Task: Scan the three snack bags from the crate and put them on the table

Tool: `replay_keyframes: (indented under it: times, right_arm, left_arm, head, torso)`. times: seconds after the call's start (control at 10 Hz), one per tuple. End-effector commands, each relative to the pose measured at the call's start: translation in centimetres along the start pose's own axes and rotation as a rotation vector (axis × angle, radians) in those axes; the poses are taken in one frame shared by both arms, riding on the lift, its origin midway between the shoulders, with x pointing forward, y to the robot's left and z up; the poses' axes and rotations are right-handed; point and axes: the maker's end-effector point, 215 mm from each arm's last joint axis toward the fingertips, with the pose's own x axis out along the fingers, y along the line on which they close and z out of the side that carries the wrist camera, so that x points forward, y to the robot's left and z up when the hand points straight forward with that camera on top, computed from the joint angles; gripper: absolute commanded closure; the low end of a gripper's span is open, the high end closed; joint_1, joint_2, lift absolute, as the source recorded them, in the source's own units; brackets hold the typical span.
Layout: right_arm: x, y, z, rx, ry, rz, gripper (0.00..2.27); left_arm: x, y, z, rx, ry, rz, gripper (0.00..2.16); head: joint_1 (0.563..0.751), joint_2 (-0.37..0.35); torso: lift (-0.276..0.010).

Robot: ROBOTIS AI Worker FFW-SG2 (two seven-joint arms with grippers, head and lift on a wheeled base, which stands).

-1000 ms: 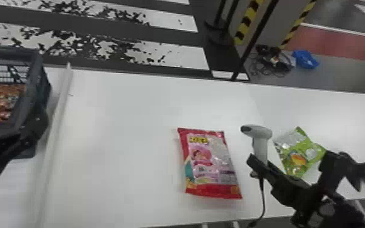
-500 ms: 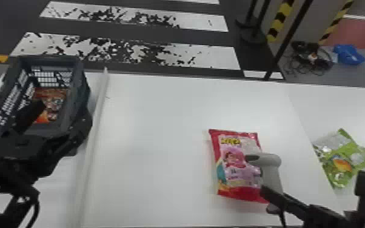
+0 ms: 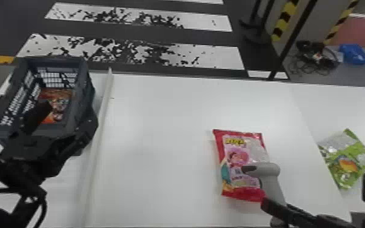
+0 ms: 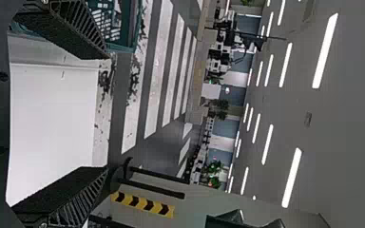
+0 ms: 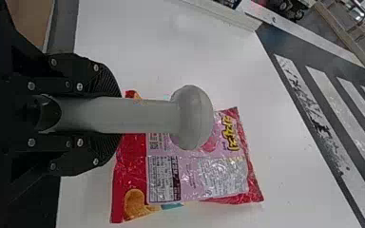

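Observation:
My left gripper [image 3: 62,125] stands open at the near end of the dark crate [image 3: 90,80], one finger over its inside; in the left wrist view the fingers of the left gripper [image 4: 107,114] are wide apart with nothing between them. An orange-red snack bag [image 3: 62,101] lies in the crate. My right gripper [image 3: 266,207] is shut on the grey scanner [image 3: 265,169], whose head is above the pink-and-red snack bag [image 3: 236,159] on the white table. The right wrist view has the right gripper [image 5: 109,114] around the scanner handle. Farther right lies a green snack bag [image 3: 347,165].
A raised white strip [image 3: 101,121] runs along the table [image 3: 160,121] between the crate and the pink-and-red bag. Black posts and yellow-black striped barriers [image 3: 285,19] stand beyond the table's far edge.
The head view has turned left, bringing more of the crate into sight. My right gripper has carried the scanner left, from beside the pink-and-red bag to over it.

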Motion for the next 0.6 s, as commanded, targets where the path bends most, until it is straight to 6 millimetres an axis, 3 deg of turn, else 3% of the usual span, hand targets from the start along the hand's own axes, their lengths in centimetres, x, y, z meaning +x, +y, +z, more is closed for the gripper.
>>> replay_keyframes:
  times: [0.0,0.2,0.5]
  right_arm:
    - [1.5,0.5,-1.5,-0.052,0.056,-0.020,2.24]
    - [3.5,0.5,-1.6,-0.132,0.059,-0.058,2.24]
    - [4.0,0.6,-0.9,-0.153,0.042,-0.076,2.24]
  left_arm:
    - [-0.2,-0.2,0.1,-0.003,-0.002,-0.004,0.03]
    - [-0.4,-0.2,0.2,-0.005,-0.006,-0.006,0.03]
    - [-0.7,0.2,0.2,-0.012,-0.008,-0.002,0.03]
  head:
    - [0.695,-0.072]
    - [0.695,-0.054]
    - [0.695,-0.025]
  torso:
    - [-0.094]
    - [-0.094]
    - [-0.094]
